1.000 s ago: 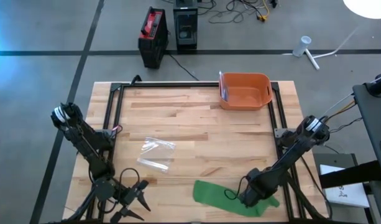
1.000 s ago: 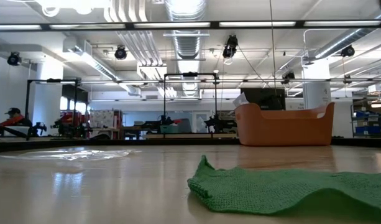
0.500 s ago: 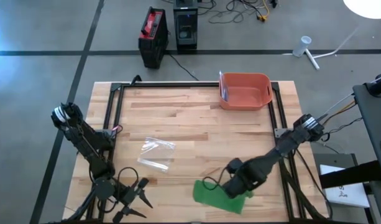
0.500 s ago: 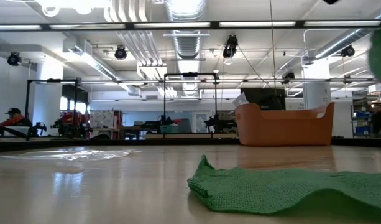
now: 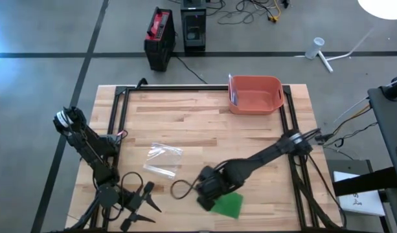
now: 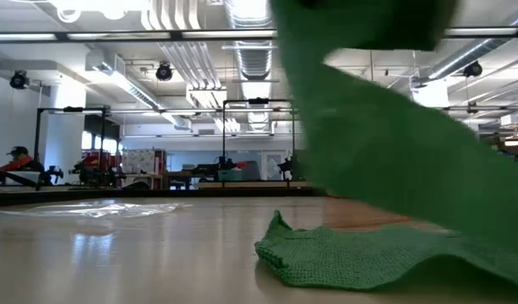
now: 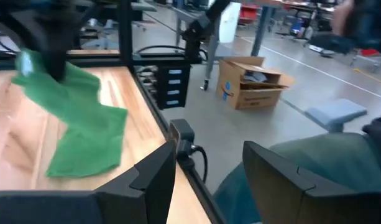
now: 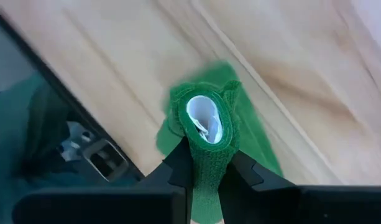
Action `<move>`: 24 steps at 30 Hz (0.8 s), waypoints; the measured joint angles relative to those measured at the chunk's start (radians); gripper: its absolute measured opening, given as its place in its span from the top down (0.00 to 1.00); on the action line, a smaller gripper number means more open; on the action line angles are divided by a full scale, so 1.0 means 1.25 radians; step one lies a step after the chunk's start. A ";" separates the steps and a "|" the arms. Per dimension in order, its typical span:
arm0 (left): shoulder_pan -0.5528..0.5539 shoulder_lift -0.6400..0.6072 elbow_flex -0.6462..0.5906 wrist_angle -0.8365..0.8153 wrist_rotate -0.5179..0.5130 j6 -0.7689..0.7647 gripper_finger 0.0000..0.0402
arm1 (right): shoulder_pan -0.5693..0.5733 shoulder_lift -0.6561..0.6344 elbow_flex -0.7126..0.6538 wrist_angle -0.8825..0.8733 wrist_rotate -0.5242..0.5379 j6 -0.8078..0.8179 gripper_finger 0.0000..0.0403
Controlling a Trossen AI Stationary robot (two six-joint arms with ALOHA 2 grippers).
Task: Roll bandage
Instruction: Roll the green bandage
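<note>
Dragging bandage [image 5: 227, 204] leftward, right gripper [image 5: 206, 189] (folding it).

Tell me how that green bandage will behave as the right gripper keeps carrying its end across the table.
Probably floppy: the green bandage hangs slack from the right gripper and folds over itself. Its knit looks grippy, so the part lying on the table may drag instead of sliding. The rolled end looks soft and likely squashes.
</note>
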 joint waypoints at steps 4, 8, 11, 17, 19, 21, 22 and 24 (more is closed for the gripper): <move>0.001 0.000 0.000 0.004 -0.059 0.000 0.56 | 0.001 0.122 0.183 0.000 0.065 -0.111 0.89; 0.010 0.000 0.000 0.009 -0.091 -0.002 0.56 | 0.007 0.168 0.194 0.127 0.108 -0.181 0.89; 0.030 0.005 0.000 0.011 -0.092 -0.025 0.56 | 0.011 0.167 0.169 0.180 0.136 -0.184 0.89; 0.134 0.066 -0.002 0.021 -0.025 -0.069 0.56 | 0.015 0.165 0.176 0.118 0.200 -0.204 0.87; 0.174 0.096 -0.002 0.046 0.001 -0.069 0.56 | 0.017 0.165 0.177 0.089 0.232 -0.205 0.86; 0.205 0.124 -0.003 0.058 0.001 -0.064 0.56 | 0.018 0.165 0.177 0.062 0.243 -0.211 0.85; 0.219 0.136 -0.003 0.066 0.002 -0.063 0.56 | 0.018 0.165 0.176 0.060 0.243 -0.220 0.84; 0.245 0.161 -0.003 0.089 0.007 -0.060 0.56 | 0.018 0.165 0.176 0.065 0.248 -0.241 0.84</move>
